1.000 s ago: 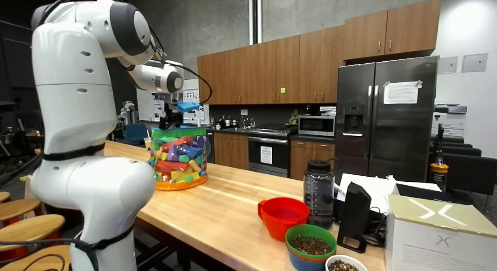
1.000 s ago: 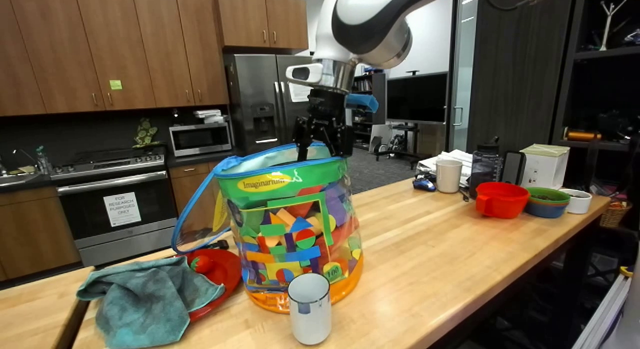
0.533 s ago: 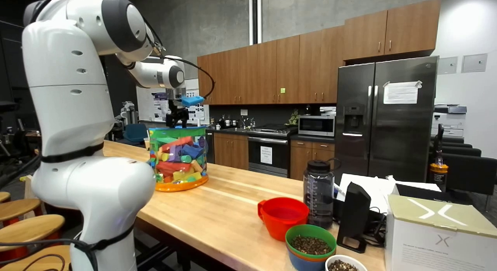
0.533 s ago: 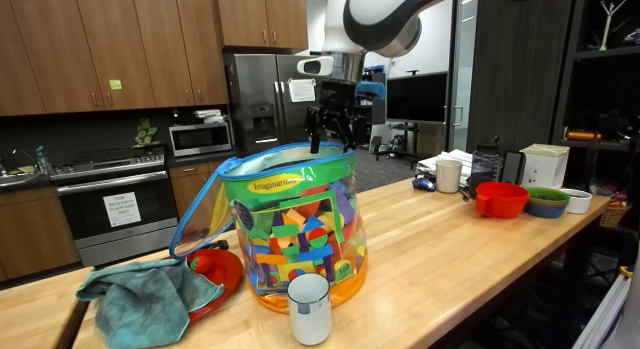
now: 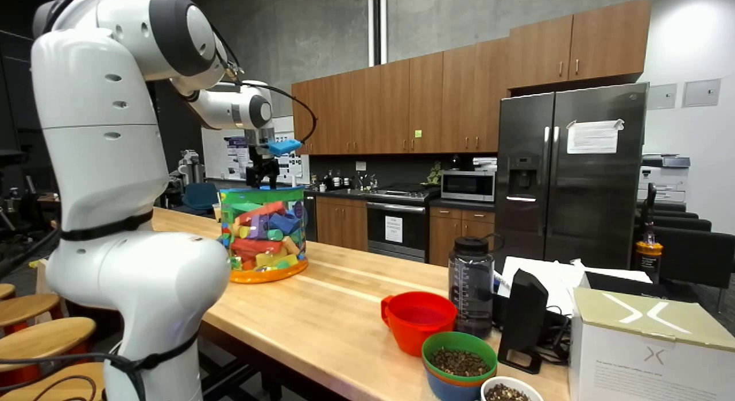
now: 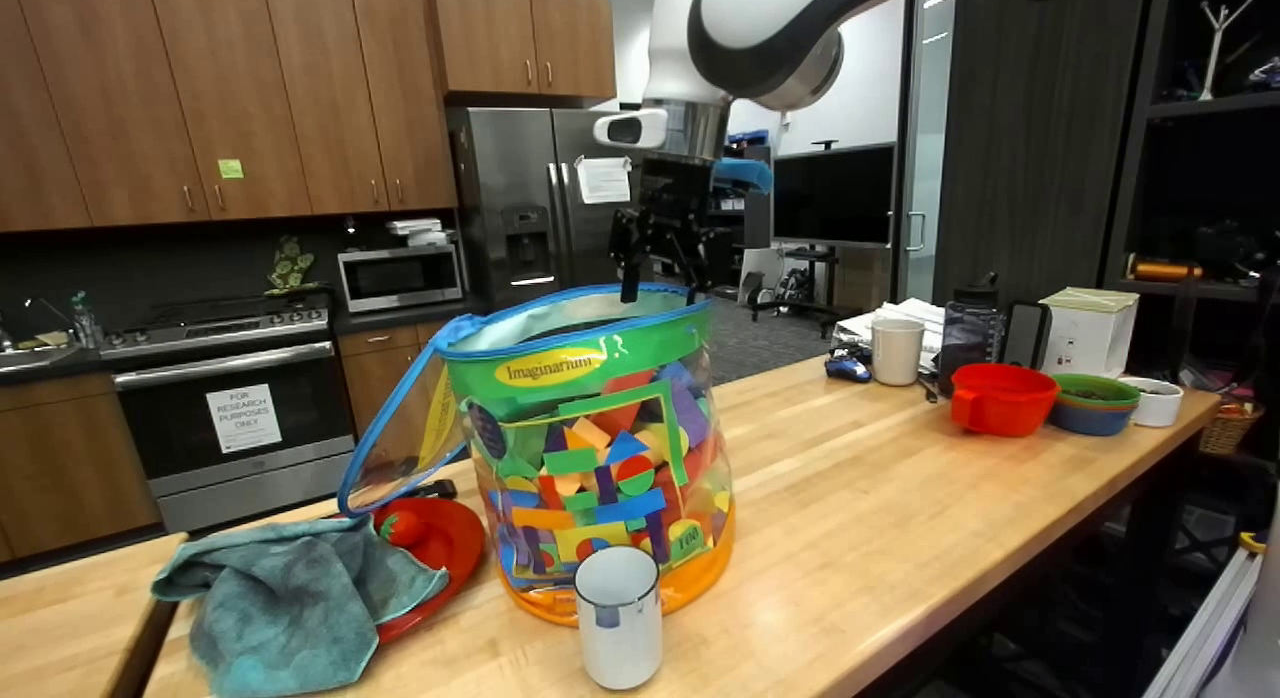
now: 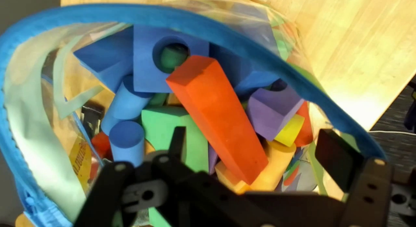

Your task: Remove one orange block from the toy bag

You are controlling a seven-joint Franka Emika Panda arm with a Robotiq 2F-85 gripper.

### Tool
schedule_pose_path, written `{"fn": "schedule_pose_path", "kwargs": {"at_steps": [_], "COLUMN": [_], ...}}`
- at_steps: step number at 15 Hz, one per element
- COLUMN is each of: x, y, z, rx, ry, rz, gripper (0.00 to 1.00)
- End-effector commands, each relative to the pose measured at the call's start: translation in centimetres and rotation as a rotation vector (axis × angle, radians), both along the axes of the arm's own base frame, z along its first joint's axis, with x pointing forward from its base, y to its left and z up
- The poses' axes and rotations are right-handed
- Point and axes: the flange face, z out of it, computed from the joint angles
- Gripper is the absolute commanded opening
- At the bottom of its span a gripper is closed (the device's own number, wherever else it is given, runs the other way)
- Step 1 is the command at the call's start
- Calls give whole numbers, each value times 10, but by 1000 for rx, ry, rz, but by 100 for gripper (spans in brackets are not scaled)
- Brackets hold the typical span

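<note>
The toy bag (image 6: 560, 378), with a green band and blue rim, stands open on the table, also seen in an exterior view (image 5: 235, 199). In the wrist view its blue rim (image 7: 256, 51) surrounds many coloured blocks. A long orange block (image 7: 217, 113) lies on top of the pile, tilted. My gripper (image 6: 662, 286) points down at the bag's mouth, fingertips about at rim level. In the wrist view the gripper (image 7: 253, 142) is open and empty. Its left finger is over a green block and its right finger close to the rim. The orange block is partly between them, apart from both.
A white mug (image 6: 620, 618) stands against the bag's front. A red plate (image 6: 450, 538) with a teal cloth (image 6: 290, 598) is beside it. A red bowl (image 5: 419, 317), stacked bowls (image 5: 459, 384) and a dark bottle (image 5: 472, 286) are farther along the table.
My gripper has risen slightly and moved right in both exterior views, mostly in the first half second. The bag has shifted a little. Since then almost nothing has moved.
</note>
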Motion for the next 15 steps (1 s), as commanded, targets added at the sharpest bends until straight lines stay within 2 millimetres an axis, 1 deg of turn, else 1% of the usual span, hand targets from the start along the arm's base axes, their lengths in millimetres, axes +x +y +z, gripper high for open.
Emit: {"fn": "schedule_pose_path", "kwargs": {"at_steps": [1,2,3,5,9,10,11,13,15], "x": [-11,-14,-10,-17,-16,-17,-18,-26,-25], "y": [20,29,20,29,30,30,30,34,41], "z": [4,4,0,0,-1,2,2,-4,-6], "rx": [24,61,28,51,55,54,42,-11,-44], "ry": [13,66,25,50,56,56,96,238,305], "rz": [41,41,24,33,32,34,30,56,75], "gripper": [100,100,100,100,100,100,100,100,100]}}
